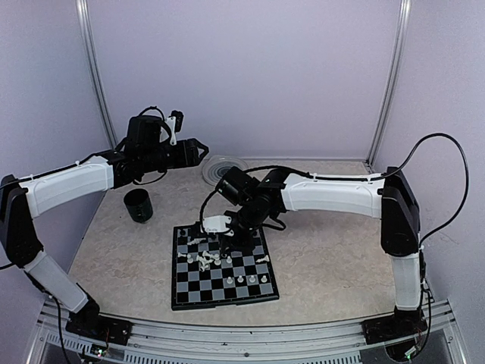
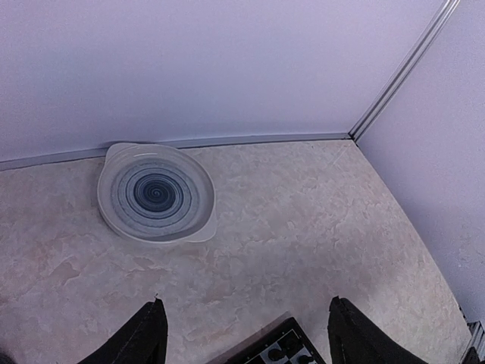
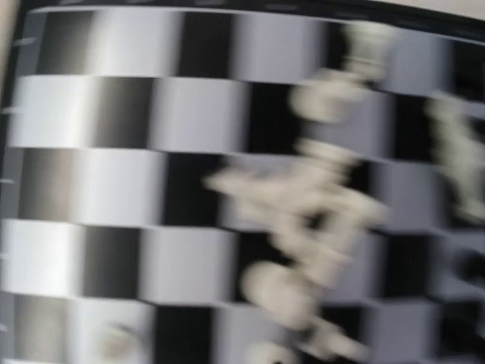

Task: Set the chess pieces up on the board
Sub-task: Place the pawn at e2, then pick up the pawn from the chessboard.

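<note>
Right claw point(image 1: 229, 236) hangs low over the far-middle squares of the board point(image 1: 221, 302). Its jaws are narrowly open, hidden from above and lost in the blur of its own camera, so I cannot tell if it is holding a piece.

Nearest the arm bases, a few cream chess pieces point(image 1: 252, 280) stand upright on the near-right squares. Beyond them a heap lies toppled mid-board, pieces touching one another, just beside the claw. Any dark pieces are too small to make out.

Judging by looks, they are light, hard, smooth plastic, likely to skid or tip at a nudge. Each wants a narrow pinch from above on the upper body, and those at the heap's edge offer the cleanest hold.

Bare tabletop point(image 1: 326, 258) gives open room to the board's right. To the left, a black cup point(image 1: 139, 205) stands near the far-left corner.

Farther back, the left claw point(image 2: 246, 311) hovers raised with its jaws wide and holding nothing, well apart from the pieces. Past it, a clear plate point(image 2: 208, 201) sits against the rear wall point(image 1: 242, 76).
</note>
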Controlling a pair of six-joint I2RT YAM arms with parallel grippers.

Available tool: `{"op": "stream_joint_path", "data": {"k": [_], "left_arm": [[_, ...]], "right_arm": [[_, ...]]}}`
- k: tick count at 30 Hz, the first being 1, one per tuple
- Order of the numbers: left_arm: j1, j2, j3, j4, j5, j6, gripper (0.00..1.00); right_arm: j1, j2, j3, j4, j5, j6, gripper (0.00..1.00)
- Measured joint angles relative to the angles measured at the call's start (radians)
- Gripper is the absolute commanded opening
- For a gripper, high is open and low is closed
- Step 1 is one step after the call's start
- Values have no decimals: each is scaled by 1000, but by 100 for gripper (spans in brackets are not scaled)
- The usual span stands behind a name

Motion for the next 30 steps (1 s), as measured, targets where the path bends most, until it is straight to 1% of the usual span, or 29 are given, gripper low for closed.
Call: {"op": "stream_joint_path", "data": {"k": [3, 6, 12, 18, 21, 27, 30], "left_arm": [[0, 0, 0, 0, 0, 0, 72], [0, 0, 4, 0, 0, 0, 72], [0, 0, 10, 0, 0, 0, 72], [0, 0, 10, 0, 2, 0, 72], [0, 0, 10, 0, 3, 0, 73], [0, 0, 10, 0, 3, 0, 72], [0, 0, 10, 0, 3, 0, 72]], "right_arm": [[-50, 2, 34, -3, 12, 10, 22], [-74, 21, 56, -6, 20, 18, 24], [-68, 84, 60, -27, 19, 21, 27], [-64, 111, 60, -49, 6, 21, 27], [-64, 119, 60, -56, 2, 21, 23], [-64, 131, 60, -63, -3, 23, 7], [-64, 131, 60, -66, -11, 24, 3]]}}
